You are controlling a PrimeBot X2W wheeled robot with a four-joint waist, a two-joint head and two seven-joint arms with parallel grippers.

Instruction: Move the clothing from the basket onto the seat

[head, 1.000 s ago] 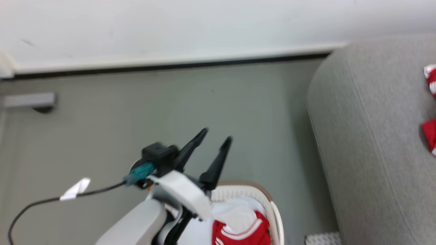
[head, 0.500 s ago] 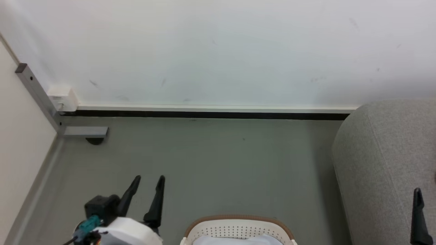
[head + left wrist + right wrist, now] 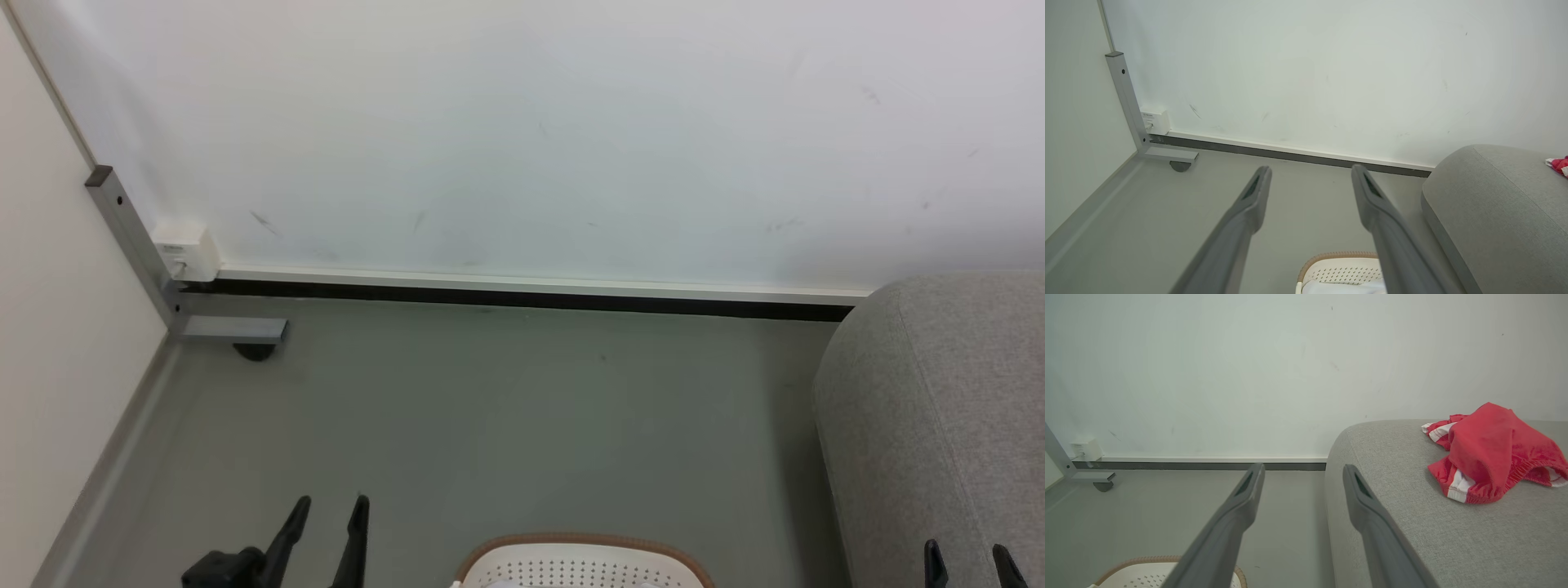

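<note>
A bright red garment with white stripe trim [image 3: 1490, 453] lies crumpled on the light grey seat [image 3: 1412, 522]; a sliver of the garment [image 3: 1559, 164] shows at the far right of the left wrist view. The basket [image 3: 584, 555] stands on the floor left of the seat [image 3: 939, 425], with only its tan far rim and perforated wall showing. A bit of white cloth [image 3: 1339, 288] lies inside the basket [image 3: 1339, 267]. My left gripper [image 3: 331, 510] is open and empty, left of the basket. My right gripper [image 3: 966, 559] is open over the seat's front.
A white wall with a dark baseboard [image 3: 522, 298] closes the far side. At the left corner stands a grey metal post with a foot and caster [image 3: 233, 329], beside a white socket box [image 3: 186, 249]. Grey floor [image 3: 506, 425] stretches between wall and basket.
The head camera has tilted up and turned, so the picture shifted and the basket's inside left view. My left arm drew back to the lower left. Both right fingertips have come into view.
</note>
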